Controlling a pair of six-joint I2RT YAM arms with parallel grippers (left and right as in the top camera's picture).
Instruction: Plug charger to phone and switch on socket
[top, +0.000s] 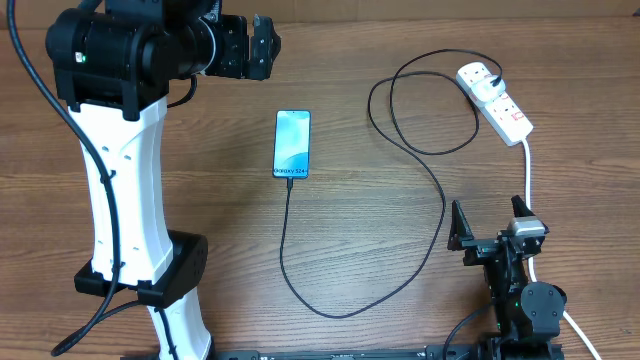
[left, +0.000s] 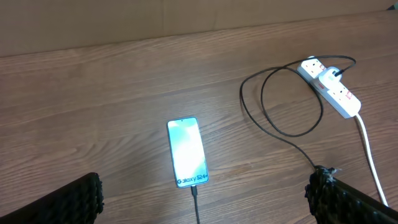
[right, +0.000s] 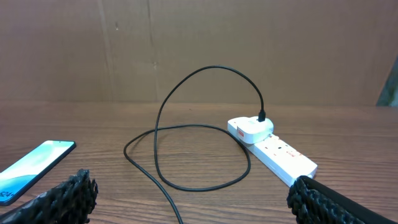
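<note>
Both grippers gape fully, empty: left gripper (top: 268, 47) above the phone's far end, right gripper (top: 488, 222) near the socket's lead. Socket (top: 497, 103) far right. Phone (top: 292, 144) mid-table, screen lit. Charger (top: 288, 195) meets its bottom edge and looks seated. Judging plug-in done. Next: right finger presses the red switch (top: 517, 116). Switch position unreadable.

- A brown wood-grain table (top: 360, 60) is filling the whole overhead frame.
- The phone (top: 292, 144) is lying flat just left of centre, screen up and glowing.
- The charger (top: 443, 210) is trailing from the phone's lower edge, seemingly plugged in there. It is curving right and looping up to the socket.
- The socket (top: 497, 102) is lying slanted at upper right, with its white lead (top: 527, 170) running down toward lower right.
</note>
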